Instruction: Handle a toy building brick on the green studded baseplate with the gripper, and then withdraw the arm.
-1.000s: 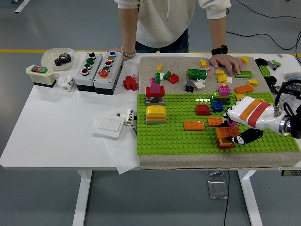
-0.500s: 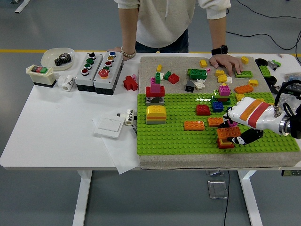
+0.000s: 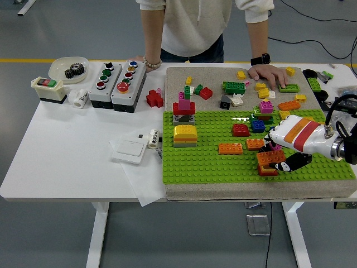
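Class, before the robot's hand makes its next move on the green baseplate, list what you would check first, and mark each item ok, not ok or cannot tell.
1. Right hand is over the green baseplate, at the orange brick stack: ok.
2. Firm hold on the stack: cannot tell, the fingers hide the contact.
3. Stack sits flat on the baseplate: ok, it looks upright.
4. Loose orange brick beside it lies apart from the hand: ok.
5. Person's hand rests on the far mat, away from the robot's hand: ok.
6. Withdrawal path to the right edge is free: ok.
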Controlling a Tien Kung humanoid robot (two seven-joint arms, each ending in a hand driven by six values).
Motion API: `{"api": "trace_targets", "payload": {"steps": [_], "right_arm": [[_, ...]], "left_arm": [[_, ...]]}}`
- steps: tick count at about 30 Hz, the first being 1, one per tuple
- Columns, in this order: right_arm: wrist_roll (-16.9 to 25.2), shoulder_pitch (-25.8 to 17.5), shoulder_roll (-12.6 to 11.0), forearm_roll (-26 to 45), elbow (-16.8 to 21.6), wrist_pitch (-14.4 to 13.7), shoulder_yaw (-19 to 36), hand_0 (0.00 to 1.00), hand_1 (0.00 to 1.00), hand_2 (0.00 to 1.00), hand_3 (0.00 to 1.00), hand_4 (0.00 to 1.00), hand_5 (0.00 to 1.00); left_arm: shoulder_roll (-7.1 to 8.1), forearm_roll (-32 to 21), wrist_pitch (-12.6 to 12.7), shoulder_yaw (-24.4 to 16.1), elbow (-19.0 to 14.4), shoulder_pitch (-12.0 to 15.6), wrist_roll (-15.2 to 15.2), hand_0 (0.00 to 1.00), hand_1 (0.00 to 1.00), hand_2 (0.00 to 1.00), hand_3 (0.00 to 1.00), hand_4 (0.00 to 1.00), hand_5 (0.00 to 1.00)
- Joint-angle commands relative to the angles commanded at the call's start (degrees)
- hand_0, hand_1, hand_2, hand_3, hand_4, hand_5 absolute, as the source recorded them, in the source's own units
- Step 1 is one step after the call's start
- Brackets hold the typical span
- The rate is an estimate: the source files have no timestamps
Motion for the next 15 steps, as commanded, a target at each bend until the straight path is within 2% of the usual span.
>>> {"api": "trace_targets", "payload": {"steps": [15], "right_arm": [[-0.01,-0.21,0.19,0.13,-0.04,0.37,0.44,0.261,0.437,0.569,0.556,0.796,0.423]], "left_arm": [[-0.02,0.44,-0.14,-0.34,0.03,0.19,0.1,0.422,0.471,0.487,0.596,0.619,0.761]]}}
